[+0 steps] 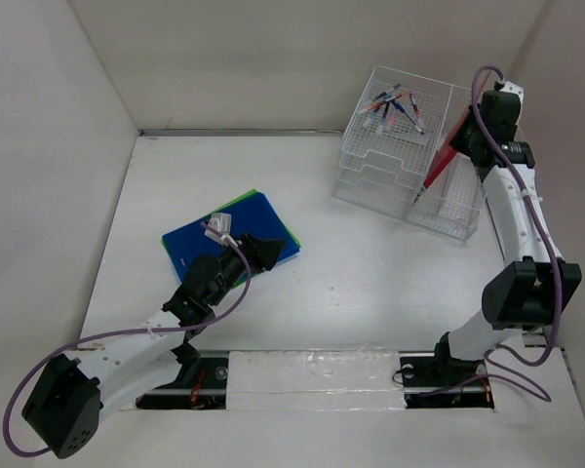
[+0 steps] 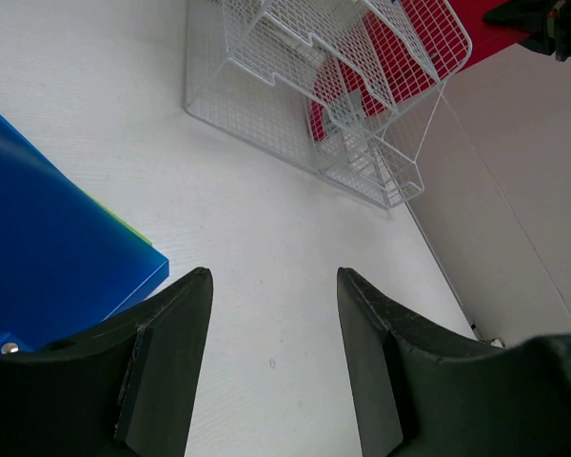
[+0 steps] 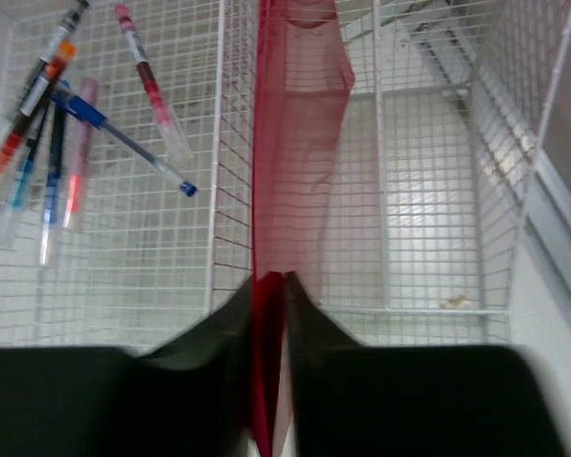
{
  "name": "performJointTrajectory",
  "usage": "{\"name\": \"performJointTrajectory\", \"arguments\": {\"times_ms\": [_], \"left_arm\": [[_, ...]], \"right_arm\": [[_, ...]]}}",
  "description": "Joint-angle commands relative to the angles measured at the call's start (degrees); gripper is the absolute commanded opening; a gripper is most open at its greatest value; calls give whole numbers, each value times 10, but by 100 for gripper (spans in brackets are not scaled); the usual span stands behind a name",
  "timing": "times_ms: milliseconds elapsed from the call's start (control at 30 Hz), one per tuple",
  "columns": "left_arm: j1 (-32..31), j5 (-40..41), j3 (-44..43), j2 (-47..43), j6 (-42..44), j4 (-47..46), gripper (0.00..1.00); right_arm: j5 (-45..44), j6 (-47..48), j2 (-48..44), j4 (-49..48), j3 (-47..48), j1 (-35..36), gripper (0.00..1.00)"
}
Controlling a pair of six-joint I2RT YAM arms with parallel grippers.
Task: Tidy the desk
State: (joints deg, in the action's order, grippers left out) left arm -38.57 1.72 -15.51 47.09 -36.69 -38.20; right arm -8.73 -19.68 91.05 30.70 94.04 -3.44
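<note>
The white desk [image 1: 370, 283] holds a wire-mesh organizer rack [image 1: 400, 161] at the back right. My right gripper [image 1: 465, 136] is shut on a thin red folder [image 1: 439, 161], held upright and lowered into the rack's right slot; in the right wrist view the red folder [image 3: 295, 143] runs up from between my fingers [image 3: 269, 295]. Several pens [image 1: 395, 105] lie in the rack's top tray. My left gripper [image 1: 263, 253] is open and empty over the right edge of a blue folder [image 1: 224, 234] lying on a green one; the left wrist view shows bare desk between the fingers [image 2: 271, 314].
Upright white panels [image 1: 49, 146] close the desk at the left, back and right. My left wrist's white camera mount is over the blue folder. The rack [image 2: 324, 86] and red folder [image 2: 400, 57] show ahead in the left wrist view.
</note>
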Motion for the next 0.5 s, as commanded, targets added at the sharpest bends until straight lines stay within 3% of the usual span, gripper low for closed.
{"name": "performJointTrajectory", "arguments": {"times_ms": [0,200,367,467], "left_arm": [[-3,-3,0,-4,3,-31,51],[-3,-5,-1,2,2,-33,51],[-3,0,0,-3,4,-32,51],[-3,7,3,-10,3,-31,51]], "right_arm": [[60,-4,12,13,-6,3,28],[29,-6,-16,-9,11,21,58],[9,-3,-45,-23,26,47,68],[-54,-4,-88,-58,-2,83,76]]}}
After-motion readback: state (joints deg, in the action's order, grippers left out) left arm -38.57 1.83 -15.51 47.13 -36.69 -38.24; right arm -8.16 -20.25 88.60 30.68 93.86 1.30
